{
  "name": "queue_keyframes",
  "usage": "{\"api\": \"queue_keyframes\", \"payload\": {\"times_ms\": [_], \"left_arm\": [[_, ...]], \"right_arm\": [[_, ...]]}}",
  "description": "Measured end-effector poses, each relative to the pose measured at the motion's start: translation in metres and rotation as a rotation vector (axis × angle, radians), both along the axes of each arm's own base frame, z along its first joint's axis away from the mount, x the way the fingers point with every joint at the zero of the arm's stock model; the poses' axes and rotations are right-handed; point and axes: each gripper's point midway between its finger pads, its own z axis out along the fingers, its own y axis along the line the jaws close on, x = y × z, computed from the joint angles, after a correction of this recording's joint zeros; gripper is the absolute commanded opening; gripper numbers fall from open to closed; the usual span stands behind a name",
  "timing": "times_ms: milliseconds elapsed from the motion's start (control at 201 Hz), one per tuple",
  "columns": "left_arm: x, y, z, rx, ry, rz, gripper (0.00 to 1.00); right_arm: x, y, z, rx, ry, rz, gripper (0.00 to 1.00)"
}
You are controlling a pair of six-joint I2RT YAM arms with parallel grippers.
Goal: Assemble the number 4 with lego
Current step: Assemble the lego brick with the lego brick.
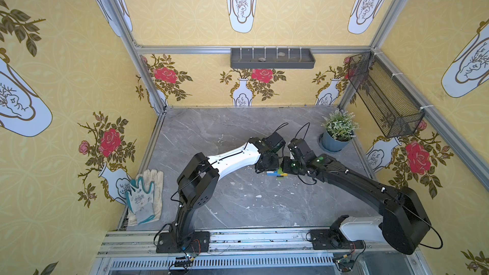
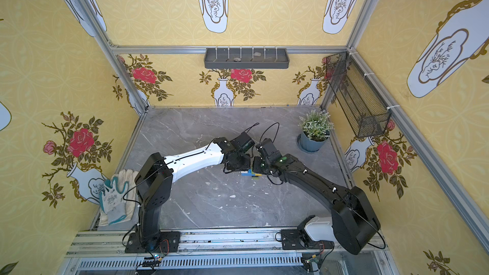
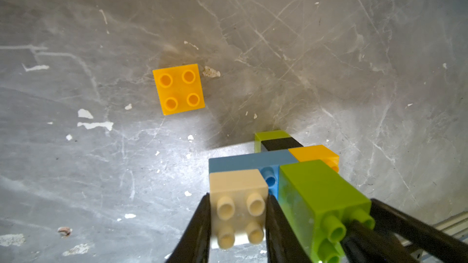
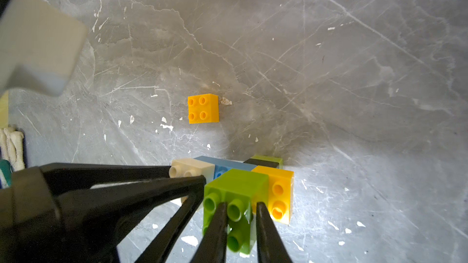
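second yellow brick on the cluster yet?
No, the lone yellow brick lies studs-up on the table, apart from the cluster.

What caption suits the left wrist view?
Left gripper clamps the white brick of the joined cluster; one yellow brick lies apart.

1 loose brick [image 3: 178,89] lies apart from the joined cluster [image 3: 278,173].
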Motion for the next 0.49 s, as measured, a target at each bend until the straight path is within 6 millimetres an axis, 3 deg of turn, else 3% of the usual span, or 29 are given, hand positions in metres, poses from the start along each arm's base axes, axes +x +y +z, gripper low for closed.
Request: {"api": "queue_keyframes", "payload": {"times_ms": [383,493], "left_arm": [[-0.007,0.003,0.009,0.011,0.025,-0.009,0.52],[-0.005,0.004,0.014,0.015,0.014,-0.012,0.52]], "right_arm": [[0.000,-0.004,0.000,-0.016,0.000,-0.010,0.22],[0.000,-0.005,0.000,-0.018,-0.001,-0.011,0.22]]}}
